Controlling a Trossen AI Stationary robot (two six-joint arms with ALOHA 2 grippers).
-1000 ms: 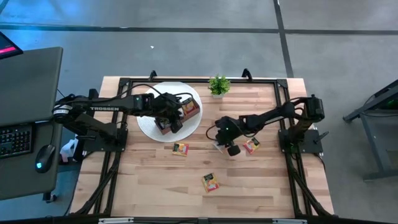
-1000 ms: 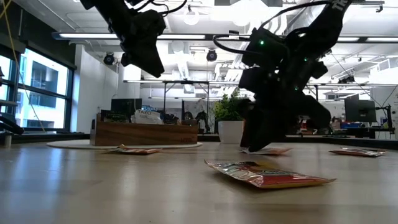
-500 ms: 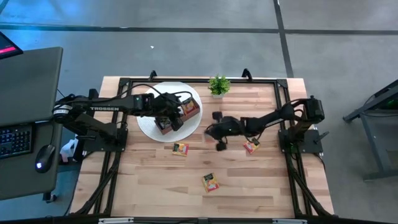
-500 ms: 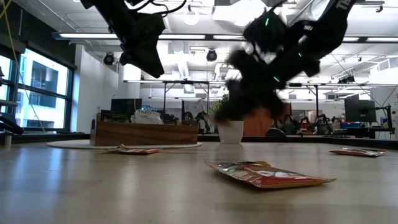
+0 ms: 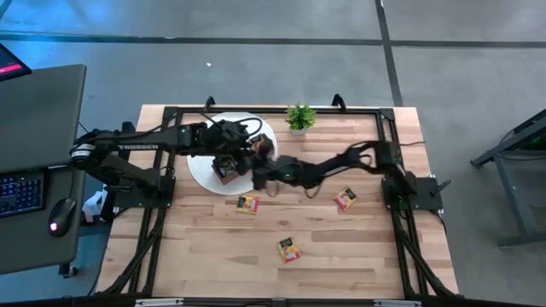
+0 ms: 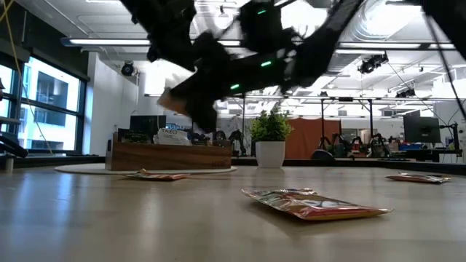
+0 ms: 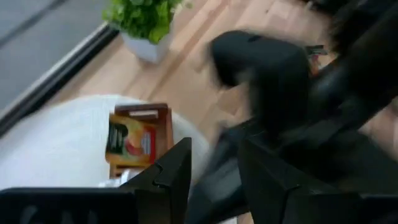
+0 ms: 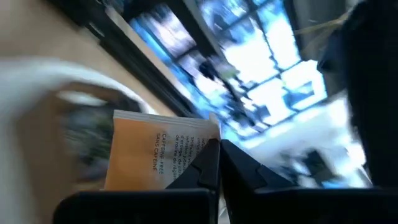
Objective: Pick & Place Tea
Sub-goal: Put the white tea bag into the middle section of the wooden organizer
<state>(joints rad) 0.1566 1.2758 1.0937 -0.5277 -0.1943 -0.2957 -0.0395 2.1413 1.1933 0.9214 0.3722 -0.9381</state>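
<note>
My right gripper [image 5: 257, 174] hangs beside the brown wooden box [image 5: 265, 147] on the round white mat [image 5: 198, 173], shut on a white-and-orange tea sachet [image 8: 155, 157]. My left gripper [image 5: 232, 160] stays open above the box, its fingers [image 7: 177, 167] holding nothing. One sachet [image 7: 129, 138] stands in a box compartment. Three orange-red sachets lie flat on the table: one near the mat [image 5: 247, 203], one at the right [image 5: 345, 199], one toward the near edge [image 5: 289, 250]. My right gripper pinches the sachet between its two fingertips at one corner [image 8: 200, 148]. The rest of the sachet sticks out past the fingers, printed face showing. It is lifted well clear of the table, up beside the box.
A small green potted plant [image 5: 299, 117] stands at the far edge, just right of the mat. In the low view the nearest loose sachet [image 6: 313, 204] lies in front, with two more [image 6: 156, 175] [image 6: 419, 177] behind it. Both arms crowd the space above the box.
My right gripper has taken a white sachet up off the table at right of centre. It has swung fast toward the table's left, rising, until it is beside the box. That sachet's spot on the table is now bare. My left gripper has kept over the box.
</note>
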